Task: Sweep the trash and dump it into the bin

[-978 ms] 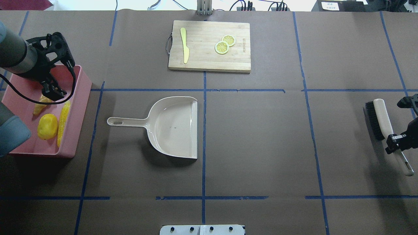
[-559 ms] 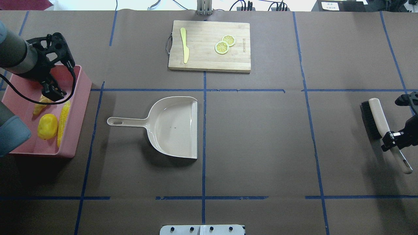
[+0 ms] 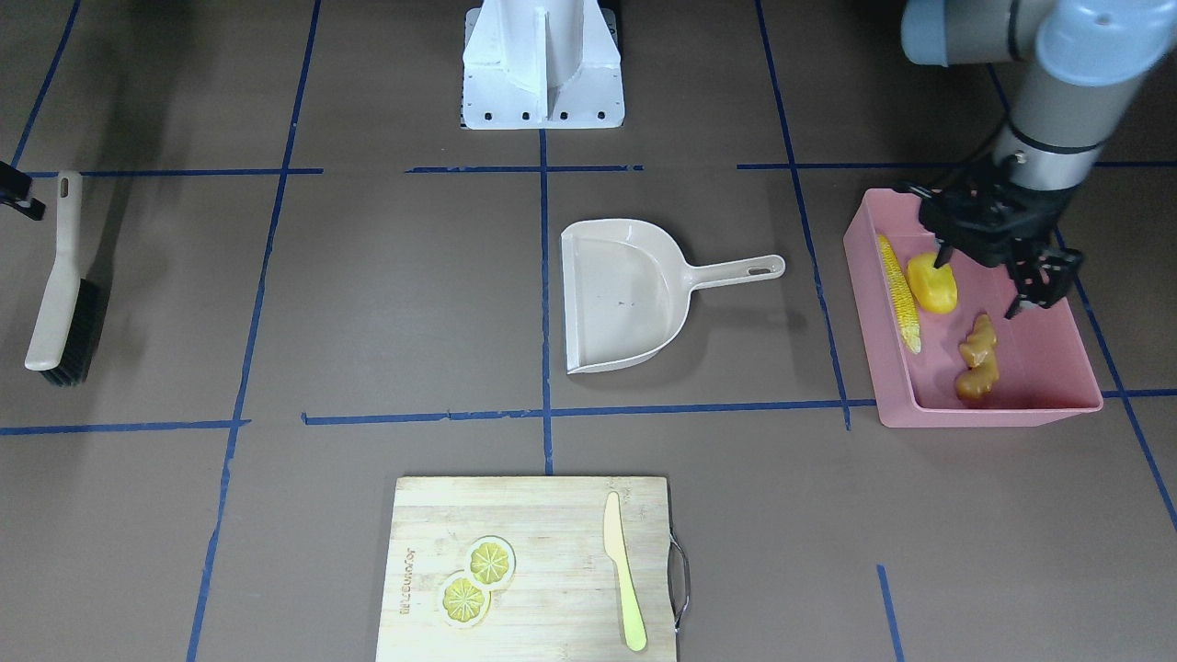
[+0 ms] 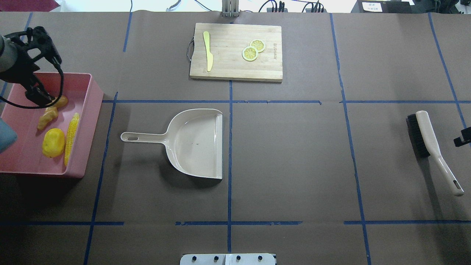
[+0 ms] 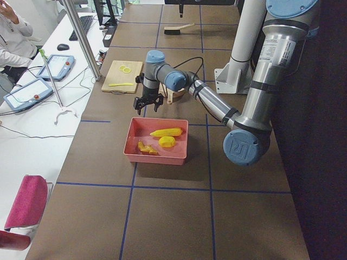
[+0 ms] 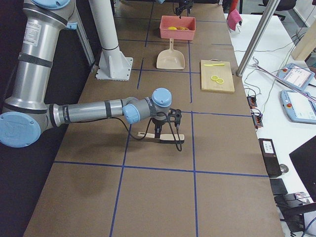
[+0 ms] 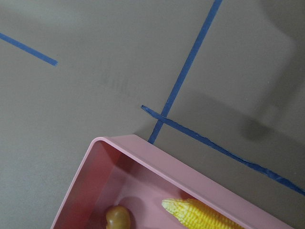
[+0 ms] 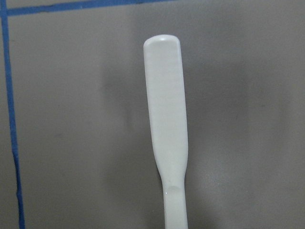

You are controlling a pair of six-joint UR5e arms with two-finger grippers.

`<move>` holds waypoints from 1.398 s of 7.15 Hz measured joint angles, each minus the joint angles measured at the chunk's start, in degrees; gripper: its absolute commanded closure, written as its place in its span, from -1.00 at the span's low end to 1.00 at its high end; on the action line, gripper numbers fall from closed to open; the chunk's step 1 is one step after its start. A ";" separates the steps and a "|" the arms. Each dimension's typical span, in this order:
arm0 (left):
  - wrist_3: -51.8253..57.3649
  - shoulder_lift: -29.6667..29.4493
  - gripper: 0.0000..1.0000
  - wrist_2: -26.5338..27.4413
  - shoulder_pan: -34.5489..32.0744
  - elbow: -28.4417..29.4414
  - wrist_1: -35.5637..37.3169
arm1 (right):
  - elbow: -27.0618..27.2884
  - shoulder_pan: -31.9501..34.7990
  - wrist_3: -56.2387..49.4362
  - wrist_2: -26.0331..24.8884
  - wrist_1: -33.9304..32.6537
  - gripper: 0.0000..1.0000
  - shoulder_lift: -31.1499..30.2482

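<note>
The pink bin [image 4: 94,110] stands at the table's left end. It holds the trash: a corn cob [image 4: 71,132], a yellow potato-like lump [image 4: 53,142] and a tan ginger root [image 4: 48,116]. My left gripper [image 4: 38,96] hovers over the bin's far end, open and empty; it also shows in the front view [image 3: 1044,280]. The beige brush [image 4: 428,136] lies free on the table at the right. My right gripper [image 4: 463,140] shows only at the view's edge beside the brush, off it. The right wrist view shows the brush handle [image 8: 167,119] below, with no fingertips.
The beige dustpan [image 4: 195,143] lies empty left of centre, handle pointing at the bin. A wooden cutting board [image 4: 235,70] at the far middle carries a pale yellow knife [image 4: 208,51] and two lemon slices [image 4: 253,49].
My right gripper has let go of the brush and pulled right, almost out of view; the brush now lies flat. My left gripper has moved left and farther back over the bin, uncovering the ginger.
</note>
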 measured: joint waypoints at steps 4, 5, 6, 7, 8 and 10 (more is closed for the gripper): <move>-4.32 0.38 -1.00 -14.96 -19.94 18.32 1.23 | -0.82 10.78 -19.73 -4.35 -14.22 -1.00 1.58; -7.57 0.41 -1.00 -17.18 -22.84 19.85 3.70 | -1.03 11.86 -21.88 -4.89 -16.16 -1.00 2.34; -10.80 0.67 -1.00 -18.80 -24.96 20.14 6.14 | -1.13 12.26 -22.69 -5.02 -16.92 -1.00 2.71; -12.72 1.28 -1.00 -19.36 -26.30 19.97 7.20 | -1.31 12.43 -22.97 -5.05 -17.19 -1.00 3.20; -13.38 2.03 -1.00 -19.53 -26.84 19.80 7.43 | -1.56 12.50 -23.03 -5.06 -17.27 -1.00 3.72; -13.72 4.11 -1.00 -19.56 -27.02 19.86 5.36 | -1.81 12.54 -23.05 -5.03 -17.25 -1.00 4.18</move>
